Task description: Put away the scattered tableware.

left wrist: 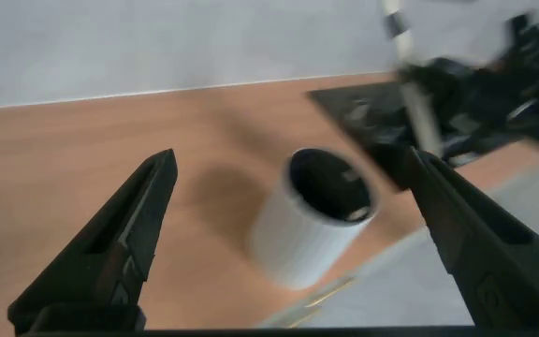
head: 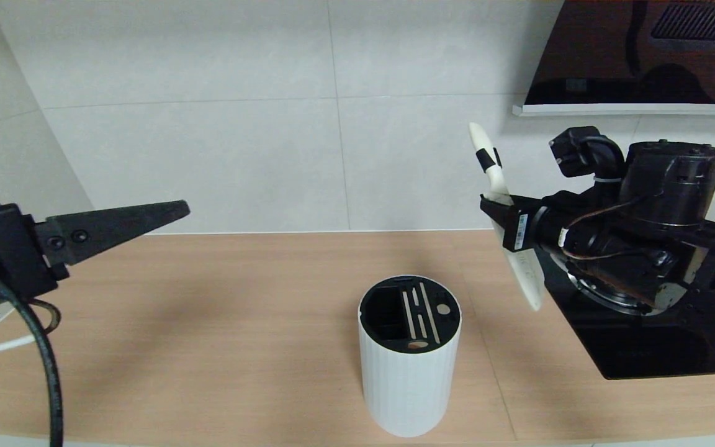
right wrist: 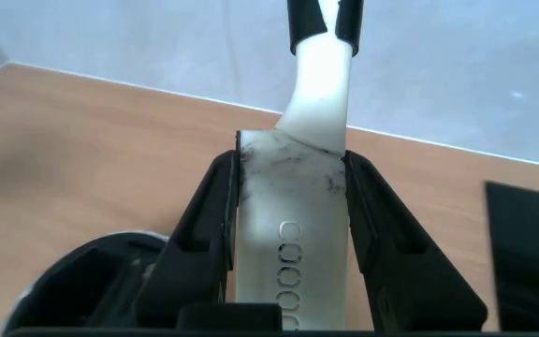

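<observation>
free: open air over holder point(head: 408, 372) top, down and left of right gripper point(head: 495, 208); wide gap over counter point(head: 208, 310) toward left gripper point(left wrist: 288, 164) | obstacles: cooktop point(head: 643, 360) beneath spatula point(head: 522, 267) blade; tiled wall point(head: 208, 124) behind; range hood point(head: 643, 56) above, well apart

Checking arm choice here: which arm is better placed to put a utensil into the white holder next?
Right. The right gripper is shut on the white utensil, held up just beside the holder. The left gripper is open, empty and farther off.
</observation>
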